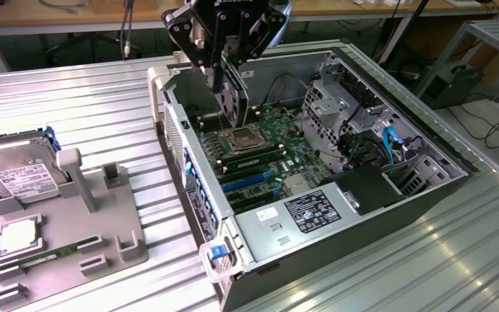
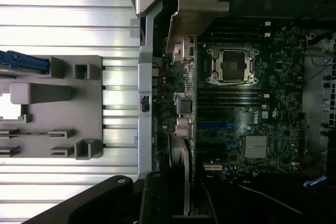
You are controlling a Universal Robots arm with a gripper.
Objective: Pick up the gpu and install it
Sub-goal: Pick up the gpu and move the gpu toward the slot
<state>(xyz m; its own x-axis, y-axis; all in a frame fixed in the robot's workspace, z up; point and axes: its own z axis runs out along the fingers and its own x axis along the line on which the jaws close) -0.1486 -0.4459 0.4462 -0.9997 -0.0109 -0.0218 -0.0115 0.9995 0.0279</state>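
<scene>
Fingers [image 2: 157, 199] set narrow, clamped on the gpu [image 1: 236, 103]. The gripper [image 1: 227, 71] holds the card upright, on edge, with its silver bracket at one end. The card hangs inside the open computer case [image 1: 173, 123], over the main board [image 1: 271, 153] near the processor socket; cannot tell whether it touches the board. Beside the case, on the ribbed metal table [image 1: 85, 110], is a grey tray [image 1: 119, 224] with a hard drive [image 1: 20, 172].

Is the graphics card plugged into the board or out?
Out. The graphics card hangs on edge in the gripper, above the board, away from the blue slots.
</scene>
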